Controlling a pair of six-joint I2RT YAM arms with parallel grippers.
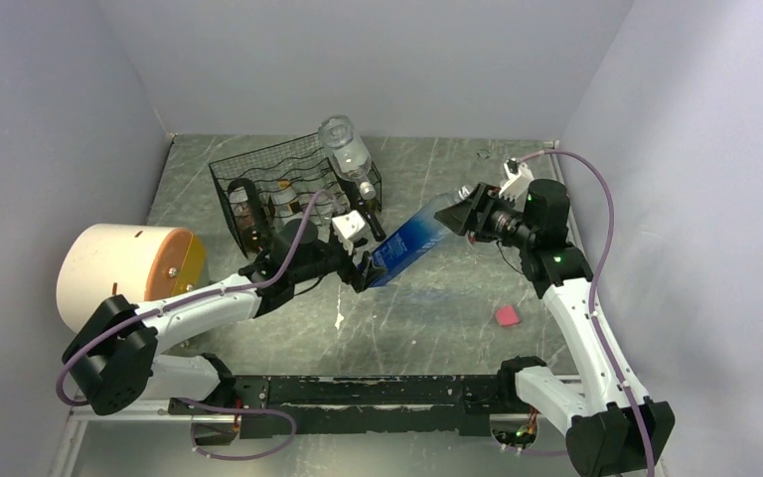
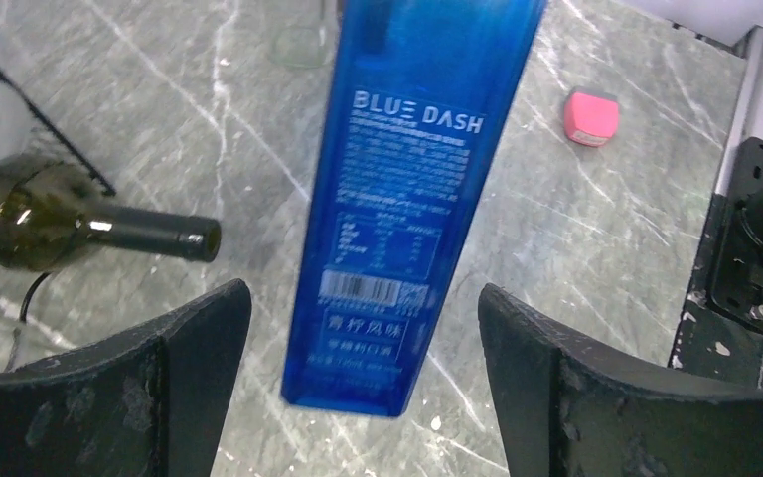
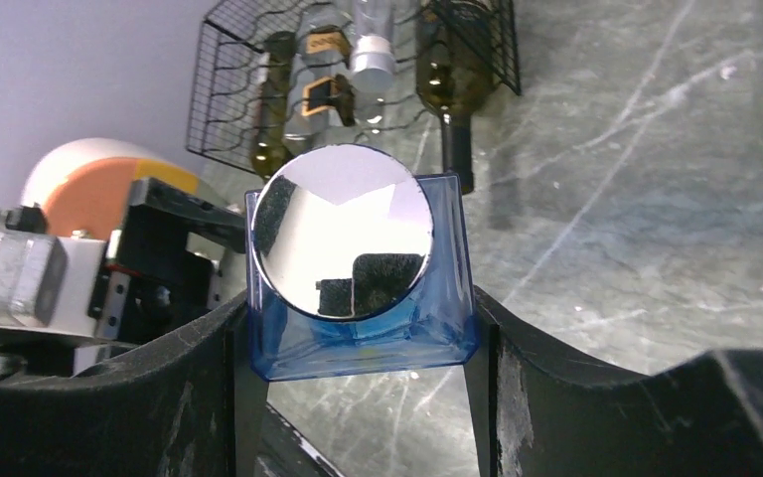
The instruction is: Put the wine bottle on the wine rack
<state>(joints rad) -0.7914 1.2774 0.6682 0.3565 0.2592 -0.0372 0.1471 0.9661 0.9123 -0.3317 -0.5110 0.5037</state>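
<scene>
The wine bottle (image 1: 407, 245) is a square blue glass one marked BLUE DASH, held slanted above the table between both arms. My right gripper (image 1: 454, 214) is shut on its upper end, and in the right wrist view the fingers (image 3: 224, 348) press both sides of the blue glass (image 3: 358, 348) below the mirrored cap. My left gripper (image 2: 363, 298) stands open around the bottle's base (image 2: 397, 199), with a gap on each side. The black wire wine rack (image 1: 268, 179) stands behind my left gripper (image 1: 366, 268) and holds several bottles.
A clear bottle (image 1: 346, 149) lies on top of the rack, and a dark green one (image 2: 60, 224) pokes its neck out. A white and orange cylinder (image 1: 124, 263) sits at the left. A small pink object (image 1: 507, 316) lies at the right. Walls close in three sides.
</scene>
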